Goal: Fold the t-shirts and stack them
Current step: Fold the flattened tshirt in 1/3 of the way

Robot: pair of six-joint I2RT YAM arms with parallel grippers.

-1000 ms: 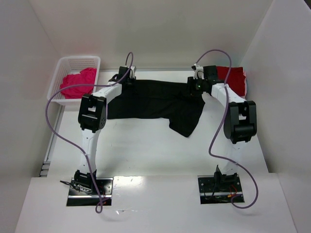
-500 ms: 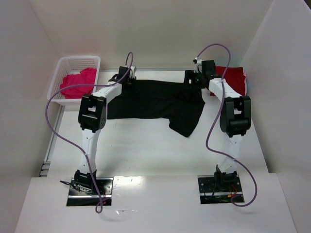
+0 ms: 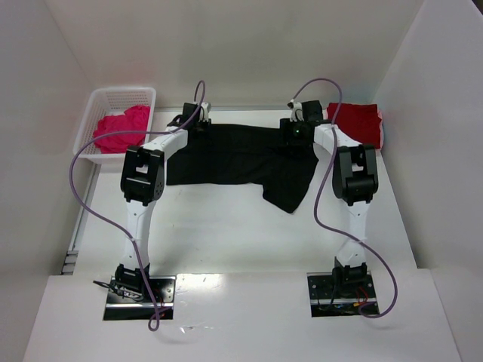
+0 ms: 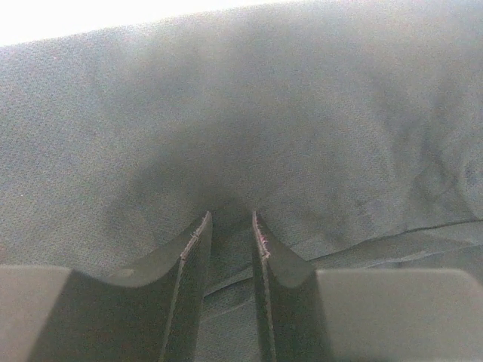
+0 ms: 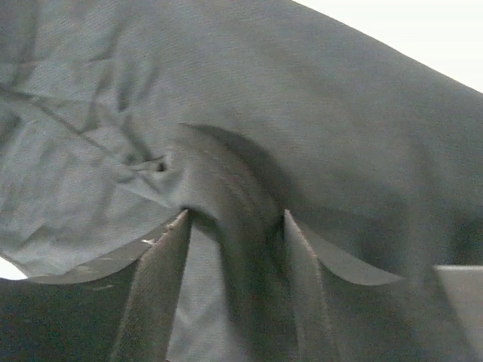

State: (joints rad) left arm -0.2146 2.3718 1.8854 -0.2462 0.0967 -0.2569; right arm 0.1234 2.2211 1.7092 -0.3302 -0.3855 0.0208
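The black t-shirt (image 3: 234, 154) lies spread across the far middle of the table, one part hanging toward the front right. My left gripper (image 3: 198, 124) is at its far left edge, part open on the black cloth (image 4: 230, 219). My right gripper (image 3: 296, 127) is at its far right edge, its fingers closing on a thick raised fold of the black cloth (image 5: 241, 219). The dark red t-shirt (image 3: 358, 123) lies folded at the far right. The magenta-pink t-shirt (image 3: 119, 130) lies crumpled in the basket.
A white mesh basket (image 3: 102, 102) stands at the far left. White walls close in the table on the left, back and right. Purple cables loop from both arms.
My right arm has swung left, and its gripper has come down onto the black shirt's far right edge. The left arm and the shirt have stayed put.
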